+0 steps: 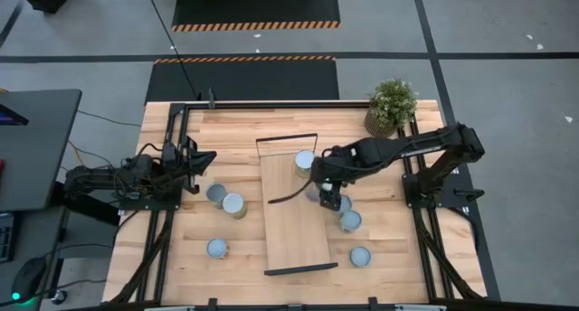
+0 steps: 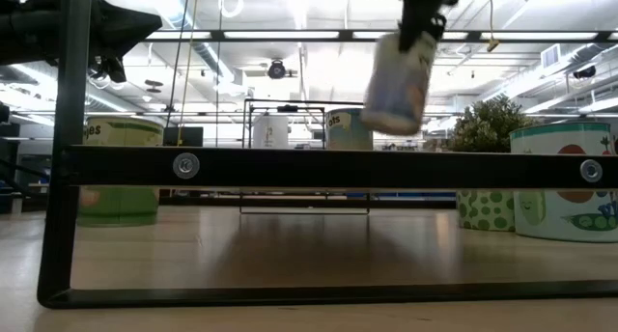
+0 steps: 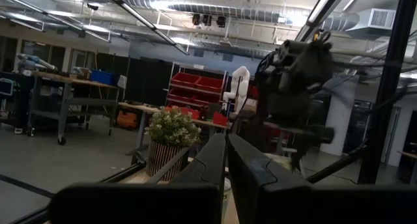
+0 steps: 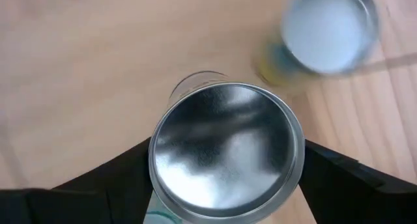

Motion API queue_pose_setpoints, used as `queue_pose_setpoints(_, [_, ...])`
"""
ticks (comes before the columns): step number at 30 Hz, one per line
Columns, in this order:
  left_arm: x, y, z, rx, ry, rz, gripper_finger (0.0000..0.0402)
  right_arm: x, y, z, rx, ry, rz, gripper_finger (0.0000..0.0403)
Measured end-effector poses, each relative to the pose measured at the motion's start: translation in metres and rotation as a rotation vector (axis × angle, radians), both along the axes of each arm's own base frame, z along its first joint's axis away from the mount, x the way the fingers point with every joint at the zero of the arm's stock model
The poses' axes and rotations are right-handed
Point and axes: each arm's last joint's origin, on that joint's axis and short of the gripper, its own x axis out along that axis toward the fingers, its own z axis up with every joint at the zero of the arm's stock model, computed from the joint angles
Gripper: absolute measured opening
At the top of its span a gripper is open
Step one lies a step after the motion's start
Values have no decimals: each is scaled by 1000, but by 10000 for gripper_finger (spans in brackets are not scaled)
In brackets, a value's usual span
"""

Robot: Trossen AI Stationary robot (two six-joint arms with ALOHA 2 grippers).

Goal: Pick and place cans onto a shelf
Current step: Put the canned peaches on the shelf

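So far, only one can stands on the shelf, near its far end. The right gripper holds a second can clamped between its fingers, lifted clear above the shelf's right edge and, judging by the low view, slightly tilted. Six cans remain on the table: three left of the shelf, three right of it. The left gripper waits over the table's left side with its fingers closed together, holding nothing. Most of the job is still ahead.
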Motion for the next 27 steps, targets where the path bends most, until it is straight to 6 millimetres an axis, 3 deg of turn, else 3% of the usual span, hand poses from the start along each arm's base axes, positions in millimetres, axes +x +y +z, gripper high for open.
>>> queue_pose_setpoints(7, [-1,0,1,3,-15,1,23,19,22,9,41,-211,179,332])
queue_pose_setpoints(13, [-1,0,2,5,-16,2,23,42,27,10,-4,-188,273,333])
queue_pose_setpoints(21, [0,0,1,7,-12,3,23,93,13,6,-169,-60,442,333])
queue_pose_setpoints(27, [0,0,1,8,-11,3,23,118,0,-14,-184,36,543,333])
